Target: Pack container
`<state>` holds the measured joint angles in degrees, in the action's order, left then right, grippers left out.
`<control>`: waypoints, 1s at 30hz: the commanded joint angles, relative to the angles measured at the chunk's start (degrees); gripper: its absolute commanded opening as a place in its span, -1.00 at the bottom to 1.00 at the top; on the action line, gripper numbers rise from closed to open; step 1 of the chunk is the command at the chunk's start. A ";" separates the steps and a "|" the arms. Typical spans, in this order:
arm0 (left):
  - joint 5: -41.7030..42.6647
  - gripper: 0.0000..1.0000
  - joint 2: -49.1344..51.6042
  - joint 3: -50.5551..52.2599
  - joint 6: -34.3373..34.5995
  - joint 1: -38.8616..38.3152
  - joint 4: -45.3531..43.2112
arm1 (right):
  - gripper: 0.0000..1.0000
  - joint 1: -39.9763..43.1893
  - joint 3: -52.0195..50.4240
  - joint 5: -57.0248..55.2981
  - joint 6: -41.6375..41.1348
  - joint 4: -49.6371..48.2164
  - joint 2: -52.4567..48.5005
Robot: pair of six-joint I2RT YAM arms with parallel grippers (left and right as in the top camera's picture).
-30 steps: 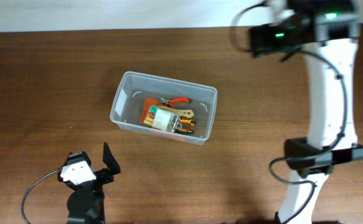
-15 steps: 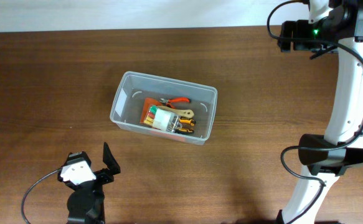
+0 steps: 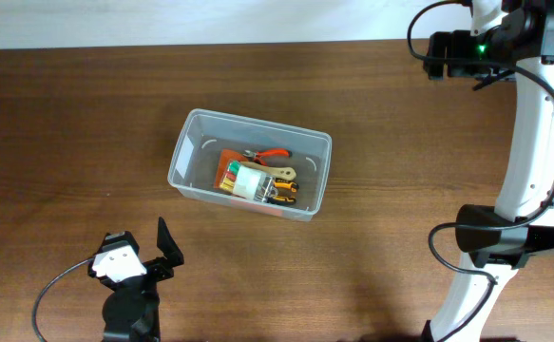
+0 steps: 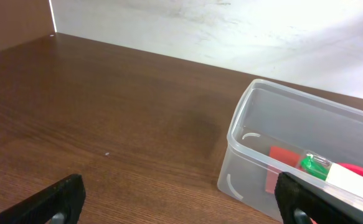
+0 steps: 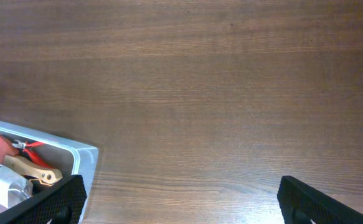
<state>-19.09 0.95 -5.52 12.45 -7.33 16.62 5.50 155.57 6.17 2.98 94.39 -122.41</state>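
The clear container (image 3: 187, 157) stands mid-table and holds red-handled pliers (image 3: 271, 154), a small white box (image 3: 250, 180) and an orange-black tool (image 3: 284, 194). My left gripper (image 3: 140, 256) is open and empty near the front edge, to the left of and nearer than the container. In the left wrist view (image 4: 181, 202) the container (image 4: 246, 140) lies ahead to the right. My right gripper (image 3: 445, 55) is raised at the far right, open and empty. In the right wrist view (image 5: 181, 202) the container's corner (image 5: 86, 157) shows at lower left.
The brown wooden table (image 3: 400, 171) ends at a white wall along the far side. The right arm's white column and base (image 3: 495, 242) stand at the front right. A black cable (image 3: 53, 294) loops beside the left arm.
My right arm swung to the right, away from the container, then held still. The left arm and the container's contents have not moved.
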 commanded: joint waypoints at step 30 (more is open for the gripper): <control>-0.22 0.98 -0.26 0.20 -0.50 -0.17 0.09 | 0.97 -1.79 -50.34 0.48 0.13 -23.71 78.97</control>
<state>-19.09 0.95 -5.52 12.45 -7.33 16.64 5.08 118.72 6.39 3.07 75.96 -51.20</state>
